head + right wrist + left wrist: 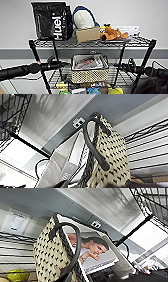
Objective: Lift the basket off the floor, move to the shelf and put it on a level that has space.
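On the shelf's (pixel 140 41) second wire level (pixel 120 76), the basket (pixel 90 68) sat near the middle. Placing looked almost done. Neither gripper gripped its handles; next, withdraw.

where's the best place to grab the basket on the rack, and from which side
Probably by the dark loop handles at the two short ends of the basket, one tool from each side. The handle arches clear of the woven wall, and the other handle does too, leaving a gap to hook. The magazine covers the open top.
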You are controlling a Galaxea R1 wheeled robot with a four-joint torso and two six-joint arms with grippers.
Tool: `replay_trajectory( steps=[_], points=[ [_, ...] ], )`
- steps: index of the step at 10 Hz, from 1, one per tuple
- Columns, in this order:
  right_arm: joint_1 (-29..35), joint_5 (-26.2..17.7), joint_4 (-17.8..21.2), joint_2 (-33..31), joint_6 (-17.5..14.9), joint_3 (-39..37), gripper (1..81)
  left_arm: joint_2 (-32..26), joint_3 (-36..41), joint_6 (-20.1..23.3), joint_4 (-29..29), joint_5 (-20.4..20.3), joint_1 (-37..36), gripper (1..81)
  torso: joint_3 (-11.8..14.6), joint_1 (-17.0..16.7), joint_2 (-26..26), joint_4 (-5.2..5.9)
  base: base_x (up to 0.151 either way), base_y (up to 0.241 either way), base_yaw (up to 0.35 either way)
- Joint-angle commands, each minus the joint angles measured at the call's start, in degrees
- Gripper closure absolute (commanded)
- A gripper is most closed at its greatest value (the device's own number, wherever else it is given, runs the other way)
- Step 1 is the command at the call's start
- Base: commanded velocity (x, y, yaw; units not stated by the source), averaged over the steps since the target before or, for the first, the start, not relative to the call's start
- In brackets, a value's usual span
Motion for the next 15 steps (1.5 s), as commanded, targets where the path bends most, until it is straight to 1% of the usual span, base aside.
replay_trajectory(
  steps=[1,2,3,4,6,8,10,12,14,15],
  points=[
    [0.88,6.90,0.98,-11.75,0.24,13.56,1.0,-10.66,11.70,0.34,0.96,-4.26,-1.91,1.0,0.00,0.00,0.00,0.02,0.000,0.000,0.000],
    [-0.96,8.49,1.33,-14.39,0.24,16.46,1.0,-12.42,13.81,0.34,1.67,-5.48,0.38,1.0,0.02,0.00,0.00,0.00,0.000,0.000,0.000],
    [-3.59,9.89,1.77,-17.04,0.24,18.76,1.0,-14.10,15.92,0.43,1.85,-7.50,3.80,1.0,0.02,0.00,0.00,0.00,0.000,0.000,0.000],
    [-6.85,11.49,1.77,-19.16,0.16,20.62,1.0,-15.34,17.70,0.52,3.25,-9.54,7.23,1.0,0.02,0.00,-0.02,0.00,0.000,0.000,0.000],
    [-13.53,14.12,1.77,-20.65,0.16,22.03,1.0,-17.97,21.11,0.52,5.35,-13.04,13.22,1.0,0.06,-0.05,-0.05,0.02,0.000,0.000,0.000],
    [-20.47,15.88,1.07,-21.10,0.07,22.82,1.0,-20.34,23.66,0.52,7.90,-15.50,19.55,1.0,0.11,-0.09,-0.05,0.00,0.000,0.000,0.000],
    [-27.68,16.49,0.99,-20.93,-0.37,23.09,1.0,-22.01,24.20,0.60,11.68,-16.64,26.04,1.0,0.15,-0.11,-0.06,0.00,0.000,0.000,0.000],
    [-34.09,17.38,0.90,-20.84,-0.63,22.83,1.0,-22.19,24.12,0.60,16.15,-22.70,35.53,1.0,0.17,-0.13,-0.09,0.00,0.000,0.000,0.000],
    [-39.64,17.38,-2.71,-19.25,-1.16,20.98,1.0,-20.44,21.65,0.60,21.97,-28.61,45.91,1.0,0.19,-0.15,-0.11,0.00,0.000,0.000,0.000],
    [-42.27,17.38,-3.76,-17.76,-1.16,19.48,1.0,-19.30,19.20,0.60,23.38,-32.11,50.89,1.0,0.22,-0.18,-0.13,0.00,0.000,0.000,0.000]
  ],
)
